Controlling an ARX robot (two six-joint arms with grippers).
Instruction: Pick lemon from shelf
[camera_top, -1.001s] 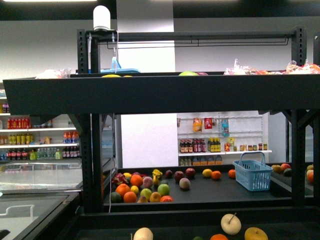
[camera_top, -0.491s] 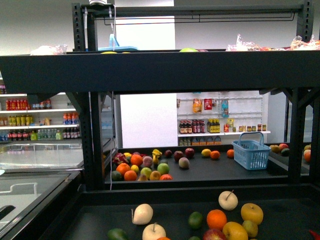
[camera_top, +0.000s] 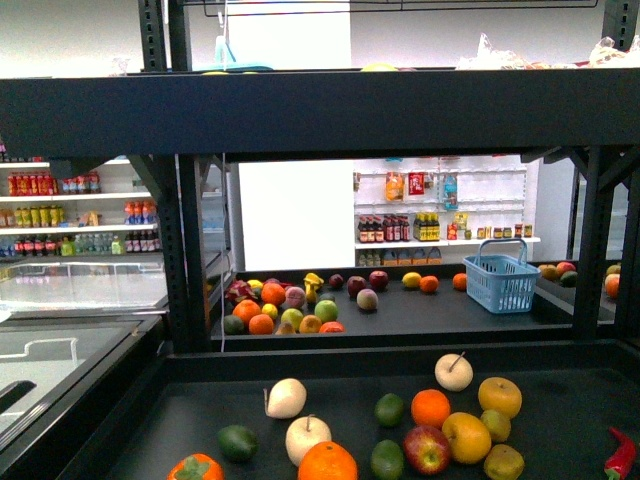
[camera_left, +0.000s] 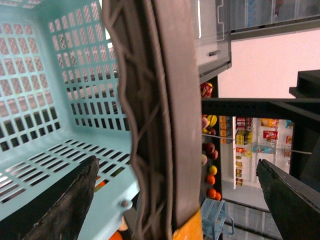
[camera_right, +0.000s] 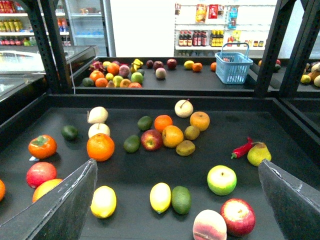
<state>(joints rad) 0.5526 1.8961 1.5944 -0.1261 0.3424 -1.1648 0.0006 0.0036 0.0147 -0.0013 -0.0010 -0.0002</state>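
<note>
Two lemons, bright yellow ovals, lie on the near deck of the black shelf (camera_right: 280, 125) in the right wrist view: one lemon (camera_right: 160, 197) beside a green avocado (camera_right: 181, 199), the other lemon (camera_right: 103, 201) further off by itself. My right gripper (camera_right: 176, 162) hangs open above and short of them, holding nothing. My left gripper (camera_left: 176, 161) is open too, with a dark upright bar (camera_left: 160, 115) between its fingers but not gripped. In the front view I see the shelf (camera_top: 300, 110) and its fruit, but neither gripper nor the lemons.
Around the lemons lie a green apple (camera_right: 222, 179), a red apple (camera_right: 238, 216), a peach (camera_right: 209, 225), an orange (camera_right: 100, 146) and a red chilli (camera_right: 242, 148). A turquoise basket (camera_left: 45, 100) fills the left wrist view. A blue basket (camera_top: 502, 283) stands on the far deck.
The front view has shifted downward: the upper deck has risen in the picture and the near deck with its fruit has come into sight.
</note>
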